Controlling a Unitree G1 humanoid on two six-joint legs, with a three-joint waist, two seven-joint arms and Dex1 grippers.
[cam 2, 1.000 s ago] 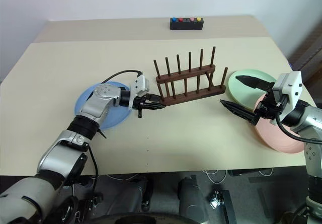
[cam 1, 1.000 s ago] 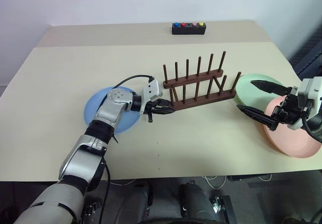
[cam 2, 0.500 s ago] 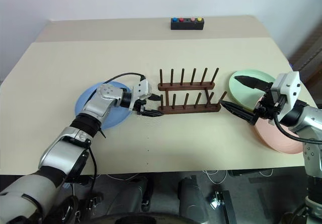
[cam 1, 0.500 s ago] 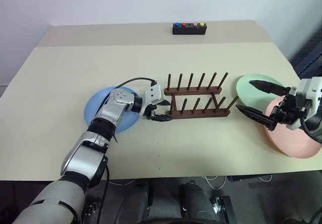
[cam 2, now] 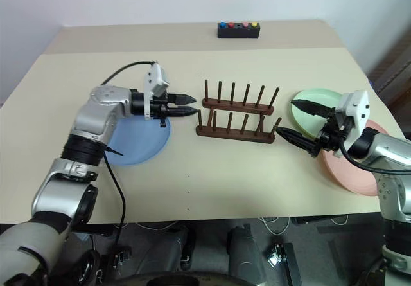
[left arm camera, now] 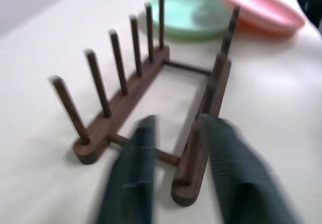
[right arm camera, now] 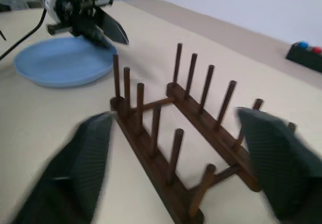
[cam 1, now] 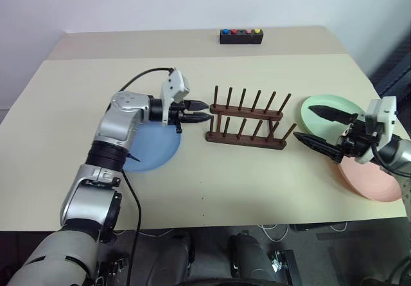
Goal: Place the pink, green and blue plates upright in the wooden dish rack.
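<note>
With the dark brown wooden dish rack [cam 1: 245, 123] standing empty mid-tabletop [cam 1: 257, 183], the left tool [cam 1: 200, 111], partly open and empty, should close and descend beside the rack's left end. The right tool [cam 1: 318, 128], spread and empty, hangs beside the flat pale green plate [cam 1: 321, 104] and salmon pink plate [cam 1: 372, 182].

The wooden dish rack [cam 1: 247, 119], which a second ago was tilted with its left end in the left gripper [cam 1: 204, 111], now rests flat on the table [cam 1: 257, 183] with no plates in it. The left gripper has let it go, lifted clear above the blue plate [cam 1: 151, 148] and is still partly open, empty. The right gripper [cam 1: 319, 126] has narrowed its open jaws somewhat.
</note>
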